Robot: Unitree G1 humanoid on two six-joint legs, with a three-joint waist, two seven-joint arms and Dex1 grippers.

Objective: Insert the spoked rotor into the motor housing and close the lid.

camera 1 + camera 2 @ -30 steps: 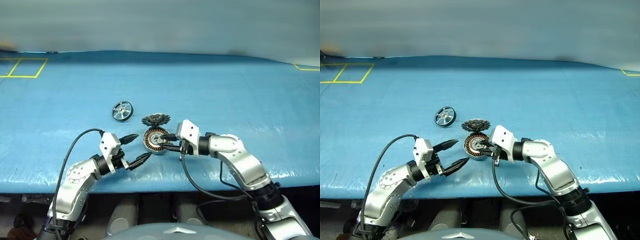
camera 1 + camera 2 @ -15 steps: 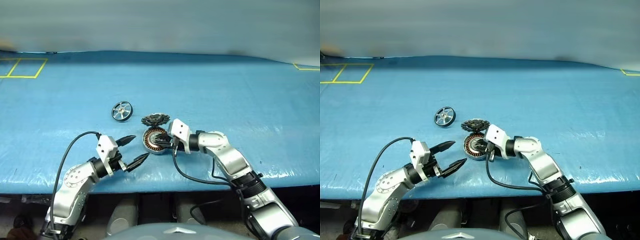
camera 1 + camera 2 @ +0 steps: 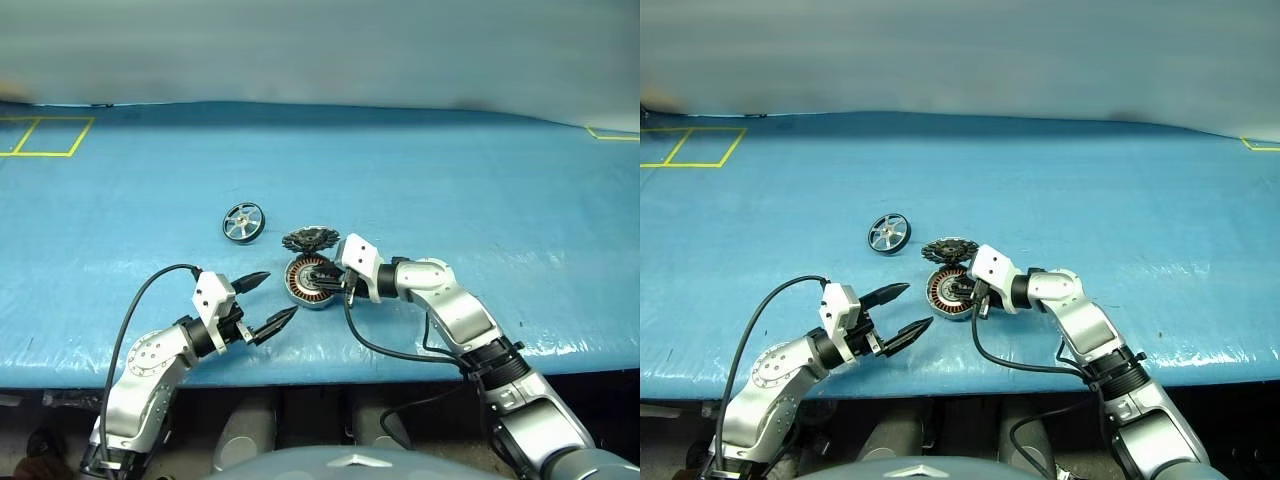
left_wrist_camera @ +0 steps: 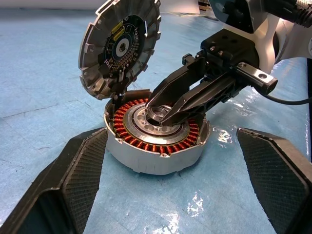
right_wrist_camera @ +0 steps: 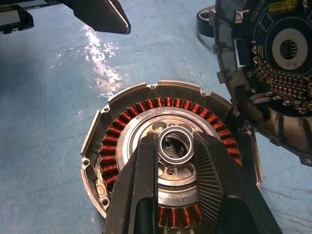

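No readable text, label, brand or number anywhere, small yellow sticker on the lid's (image 4: pixel 120 46) inner circuit face too fine to make out

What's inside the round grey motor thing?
Inside the motor housing sits a ring of copper windings around a silver centre with a shiny ring. The right gripper pinches that ring and covers part of the middle.

housing (image 3: pixel 305 283): open, windings exposed | lid (image 3: pixel 310 239): hinged upright | rotor (image 3: pixel 244 221): apart, tilted
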